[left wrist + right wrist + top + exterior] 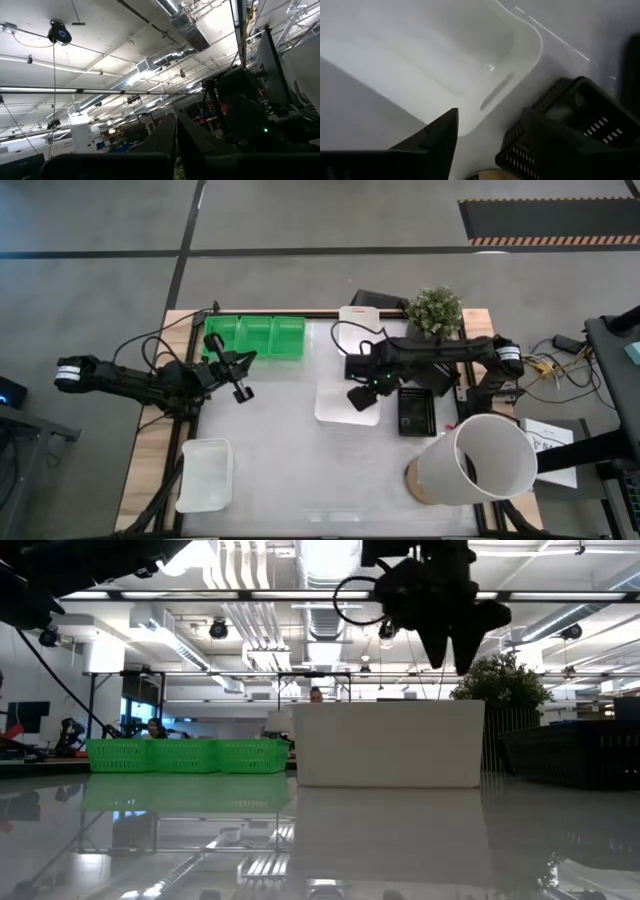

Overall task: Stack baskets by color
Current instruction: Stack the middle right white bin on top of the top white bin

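Hanging over the white basket [340, 402] at table centre, the right gripper [362, 395] is standing with jaws half open, holding nothing. Black basket [416, 411] is sitting at its three o'clock, green baskets [255, 337] at ten, beside the closed, empty left gripper [240, 387].

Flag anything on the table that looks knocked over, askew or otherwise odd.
The large white cylinder stands upright near the table's right front corner, its open mouth showing, beside the black basket. The green baskets sit in a neat row, and the white baskets look upright and undamaged.
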